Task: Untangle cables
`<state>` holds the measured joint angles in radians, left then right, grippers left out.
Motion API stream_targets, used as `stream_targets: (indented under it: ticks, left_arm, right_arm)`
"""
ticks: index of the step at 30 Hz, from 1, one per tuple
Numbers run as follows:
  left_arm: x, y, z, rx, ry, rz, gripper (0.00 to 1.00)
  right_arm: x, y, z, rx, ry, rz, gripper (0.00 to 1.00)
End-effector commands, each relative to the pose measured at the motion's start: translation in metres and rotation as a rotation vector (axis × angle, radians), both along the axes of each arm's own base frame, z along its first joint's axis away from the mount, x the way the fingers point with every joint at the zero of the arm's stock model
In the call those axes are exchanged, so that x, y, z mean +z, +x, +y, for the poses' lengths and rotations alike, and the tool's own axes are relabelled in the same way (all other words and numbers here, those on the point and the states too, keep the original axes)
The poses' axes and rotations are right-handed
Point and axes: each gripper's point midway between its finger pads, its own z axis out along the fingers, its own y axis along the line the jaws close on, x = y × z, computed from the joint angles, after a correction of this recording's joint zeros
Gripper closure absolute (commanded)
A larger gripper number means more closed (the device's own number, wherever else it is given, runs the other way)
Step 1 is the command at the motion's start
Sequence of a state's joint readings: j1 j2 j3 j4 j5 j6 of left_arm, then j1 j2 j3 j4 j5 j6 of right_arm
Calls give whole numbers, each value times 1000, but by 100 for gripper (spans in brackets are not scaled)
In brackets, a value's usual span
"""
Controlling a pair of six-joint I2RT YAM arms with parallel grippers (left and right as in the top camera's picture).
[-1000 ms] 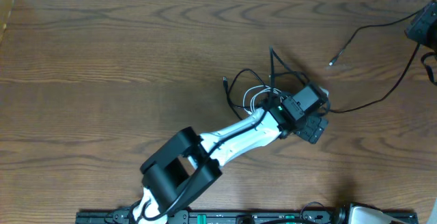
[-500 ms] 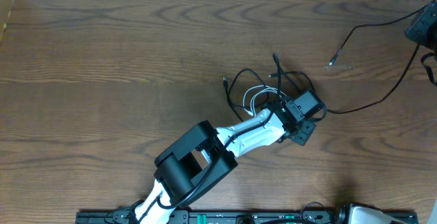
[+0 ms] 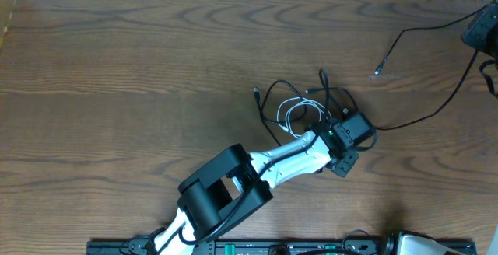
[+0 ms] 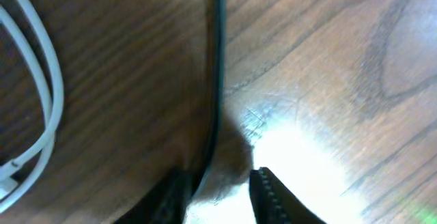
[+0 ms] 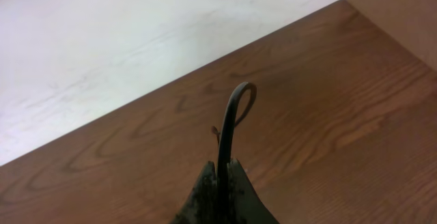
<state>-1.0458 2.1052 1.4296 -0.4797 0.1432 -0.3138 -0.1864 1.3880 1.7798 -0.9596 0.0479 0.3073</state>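
The bench (image 3: 117, 68) is lying mostly bare to the left of and beyond the tangle, which is sitting right of centre, well clear of every edge. The left arm (image 3: 288, 154) is reaching over it, its elbow now further right than a second ago. The black cable (image 3: 436, 113) is running from the tangle to the far right corner, its upper loop drawn nearer. The white cable (image 3: 292, 111) is coiling inside. Only the wrist view shows the left pincer (image 4: 218, 190) narrowing, straddling the black cable, a gap remaining. The right pincer (image 5: 222, 183) is pressing together on the black cable.
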Motion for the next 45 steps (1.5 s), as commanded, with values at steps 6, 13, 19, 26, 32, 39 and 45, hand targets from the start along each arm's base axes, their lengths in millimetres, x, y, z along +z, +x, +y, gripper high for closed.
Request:
stream_targets:
  ticks: [6, 13, 19, 26, 32, 39, 45]
  left_arm:
    - [-31, 3, 46, 30, 233, -65, 92]
    - [-14, 31, 82, 89, 378, -203, 92]
    - [32, 71, 113, 221, 339, -243, 93]
    - [69, 99, 143, 342, 260, -230, 92]
    - [67, 91, 133, 330, 172, -125, 93]
    - [73, 67, 84, 235, -37, 22, 92]
    - [81, 64, 55, 183, -129, -6, 38]
  right_arm:
    - [6, -2, 2, 1, 6, -18, 99]
    - [6, -2, 2, 1, 6, -17, 99]
    - [6, -8, -18, -103, -58, -4, 99]
    - [12, -24, -57, -306, -177, 16, 99]
    - [11, -30, -72, -365, -196, 31, 99]
    - [1, -4, -15, -18, -65, 19, 99]
    - [0, -1, -1, 45, -28, 14, 99]
